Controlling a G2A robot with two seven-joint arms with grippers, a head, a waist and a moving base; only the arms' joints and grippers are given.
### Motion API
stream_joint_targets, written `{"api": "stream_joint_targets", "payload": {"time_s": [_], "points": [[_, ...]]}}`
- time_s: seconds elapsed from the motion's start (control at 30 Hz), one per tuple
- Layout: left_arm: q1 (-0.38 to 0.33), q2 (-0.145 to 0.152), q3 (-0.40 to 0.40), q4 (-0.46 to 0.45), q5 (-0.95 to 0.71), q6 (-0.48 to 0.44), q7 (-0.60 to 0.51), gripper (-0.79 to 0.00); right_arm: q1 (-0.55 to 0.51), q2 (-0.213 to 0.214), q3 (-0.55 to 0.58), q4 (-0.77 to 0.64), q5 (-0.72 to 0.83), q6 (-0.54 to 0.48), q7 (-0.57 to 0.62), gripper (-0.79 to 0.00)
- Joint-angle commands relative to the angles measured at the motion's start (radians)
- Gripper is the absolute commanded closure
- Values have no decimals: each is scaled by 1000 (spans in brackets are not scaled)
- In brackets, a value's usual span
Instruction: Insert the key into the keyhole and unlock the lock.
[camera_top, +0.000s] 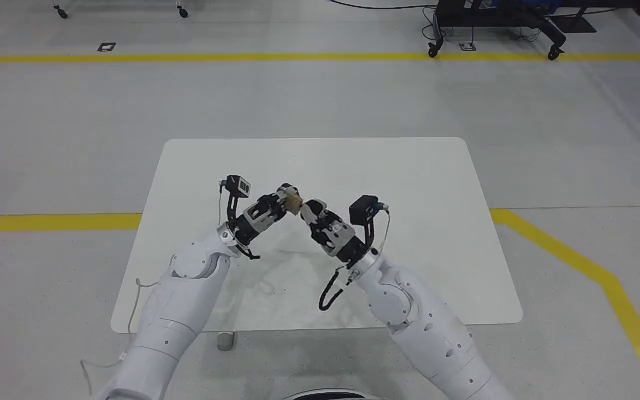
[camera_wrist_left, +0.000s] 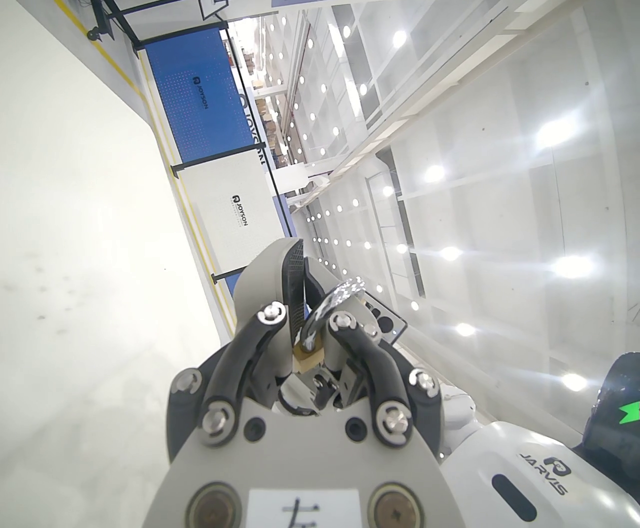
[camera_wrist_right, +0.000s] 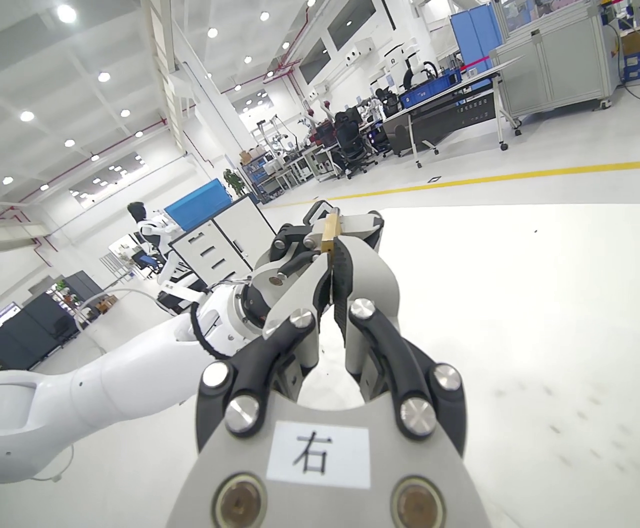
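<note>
Closest up in the left wrist view: left gripper (camera_wrist_left: 306, 280), fingers clamped tight on the lock (camera_wrist_left: 307, 357). Brass body pinched between the two fingers, silver shackle (camera_wrist_left: 331, 302) angling out alongside one of them, clear of the pads.

Same story from the right wrist view: right gripper (camera_wrist_right: 334, 260) with ribbed pads (camera_wrist_right: 344, 272) pressed together, no visible gap. Cannot tell whether the key sits between them, anything there being hidden by the pads. Fingertips right up against the brass body, touching or as good as touching. Lock edge-on from this side, held by the left gripper just beyond, left arm (camera_wrist_right: 125, 360) running back from it.

From the top view: both grippers nose to nose over the middle part of the white table (camera_top: 430, 200), a little toward the left arm's side. Lock as a small brass spot exactly at the meeting point, between the two sets of fingertips. Arms forming an inverted V from the robot's side of the table up to that point. Keyhole too small and too covered to make out; cannot tell whether anything is inserted
</note>
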Motion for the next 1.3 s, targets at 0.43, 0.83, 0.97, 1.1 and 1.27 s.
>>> {"api": "stream_joint_targets", "payload": {"time_s": [0.43,0.83,0.97,1.1,1.27], "points": [[-7,0,-4,-1,28,-68,-13,0,2,7,35,19,173,-86,89,0],[-8,-5,17,16,-2,2,-19,0,-2,4,-5,-13,-19,27,20,0],[-11,-5,18,25,-28,40,-28,0,-3,3,-7,-15,-27,39,9,0],[-17,-6,18,35,-47,69,-41,0,-4,4,-7,-19,-29,41,9,-203],[-21,-7,18,41,-52,77,-47,0,-5,5,-3,-25,-25,44,14,-231]]}}
